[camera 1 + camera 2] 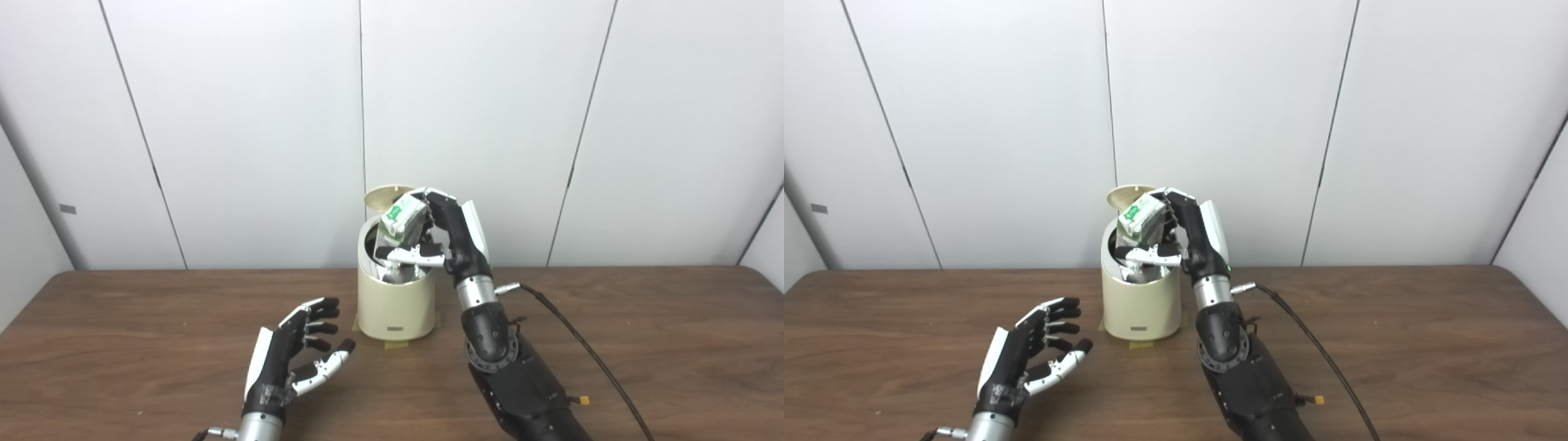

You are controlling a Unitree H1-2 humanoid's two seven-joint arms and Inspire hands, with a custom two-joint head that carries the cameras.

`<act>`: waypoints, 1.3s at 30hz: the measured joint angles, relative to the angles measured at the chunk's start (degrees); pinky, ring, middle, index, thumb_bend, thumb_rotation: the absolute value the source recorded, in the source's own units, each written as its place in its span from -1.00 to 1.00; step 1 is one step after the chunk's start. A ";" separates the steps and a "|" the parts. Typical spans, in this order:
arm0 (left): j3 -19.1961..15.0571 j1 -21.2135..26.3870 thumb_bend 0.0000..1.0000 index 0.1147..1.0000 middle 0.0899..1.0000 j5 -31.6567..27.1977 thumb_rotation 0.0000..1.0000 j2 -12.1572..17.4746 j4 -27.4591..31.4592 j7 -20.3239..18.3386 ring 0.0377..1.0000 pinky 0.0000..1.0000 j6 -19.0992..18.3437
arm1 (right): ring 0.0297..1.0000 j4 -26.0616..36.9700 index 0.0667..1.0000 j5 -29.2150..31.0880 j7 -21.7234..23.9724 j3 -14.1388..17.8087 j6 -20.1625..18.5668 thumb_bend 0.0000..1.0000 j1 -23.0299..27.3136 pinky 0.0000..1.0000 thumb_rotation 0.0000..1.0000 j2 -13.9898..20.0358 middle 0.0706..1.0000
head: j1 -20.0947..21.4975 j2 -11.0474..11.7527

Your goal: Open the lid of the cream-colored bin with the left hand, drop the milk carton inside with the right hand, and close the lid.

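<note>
The cream-colored bin (395, 306) stands mid-table with its lid (386, 196) tipped up at the back, so the mouth is uncovered. My right hand (447, 236) reaches over the mouth and is shut on the white and green milk carton (401, 223), which hangs tilted just above the rim, its lower end dipping into the opening. Inside the bin a crinkled silvery lining shows. My left hand (294, 352) rests open low over the table, in front and to the left of the bin, holding nothing and apart from it.
The bin sits on tape patches (398, 344) stuck to the brown wooden table (643, 343). A black cable (582, 349) runs from my right wrist across the table to the bottom right. White wall panels stand close behind the bin.
</note>
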State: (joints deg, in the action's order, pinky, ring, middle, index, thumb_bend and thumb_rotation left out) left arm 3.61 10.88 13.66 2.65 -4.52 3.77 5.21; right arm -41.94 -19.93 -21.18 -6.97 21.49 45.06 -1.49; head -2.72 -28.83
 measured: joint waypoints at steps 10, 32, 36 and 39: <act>0.18 0.00 0.06 0.44 0.44 0.25 -0.91 0.05 0.00 -0.01 0.34 0.14 0.00 | -0.22 -0.53 -0.03 -0.94 -0.50 -1.69 1.74 0.03 0.00 -0.28 -1.00 1.03 -0.09 | -0.09 -0.35; 0.50 -0.72 0.05 0.45 0.45 0.27 -0.92 0.34 0.51 -0.20 0.33 0.12 -0.01 | -0.22 -9.42 -0.03 -2.99 -4.75 -2.15 1.73 0.03 4.99 -0.30 -1.00 0.56 -0.10 | -0.26 -0.53; 0.51 -0.72 0.06 0.44 0.44 0.27 -0.91 0.33 0.51 -0.19 0.32 0.09 -0.01 | -0.22 -9.65 -0.04 -3.08 -4.91 -2.15 1.80 0.03 5.06 -0.30 -1.00 0.54 -0.10 | -0.26 -0.53; 0.53 -0.72 0.05 0.44 0.44 0.35 -0.89 0.33 0.51 -0.19 0.32 0.09 -0.01 | -0.22 -9.53 -0.03 -3.06 -4.87 -2.14 1.70 0.03 5.06 -0.30 -1.00 0.55 -0.10 | -0.35 -0.70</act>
State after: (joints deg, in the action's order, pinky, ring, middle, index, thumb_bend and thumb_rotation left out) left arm 4.14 10.16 14.01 2.98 -4.01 3.58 5.20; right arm -51.47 -22.98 -26.04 -9.11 23.19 50.12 -0.94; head -3.07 -29.53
